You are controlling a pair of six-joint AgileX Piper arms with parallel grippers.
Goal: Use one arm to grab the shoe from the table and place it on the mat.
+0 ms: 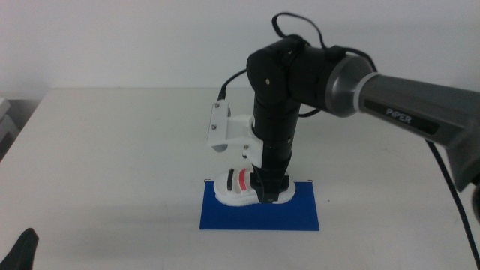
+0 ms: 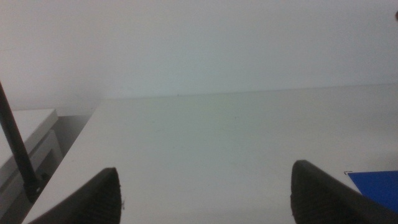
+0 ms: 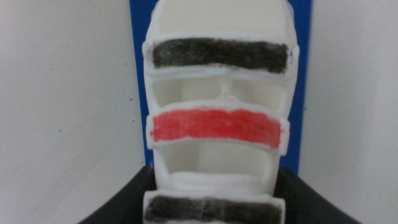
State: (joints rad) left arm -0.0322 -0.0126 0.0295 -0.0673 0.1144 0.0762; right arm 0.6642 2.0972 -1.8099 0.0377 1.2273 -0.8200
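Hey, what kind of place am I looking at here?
Probably a robotics lab or test bench: a bare white table against a blank wall, a black arm marked PIPER reaching in, and just a toy-sized shoe held over a blue mat. Nothing homely in sight.

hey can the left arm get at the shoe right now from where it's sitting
Probably not cleanly. The shoe hangs just above the mat with the right gripper shut around it from above. The left gripper waits open at the table's near left corner, well away.

shoe (image 1: 241, 187) held above mat (image 1: 259, 212) | mat near table (image 1: 112, 165) front
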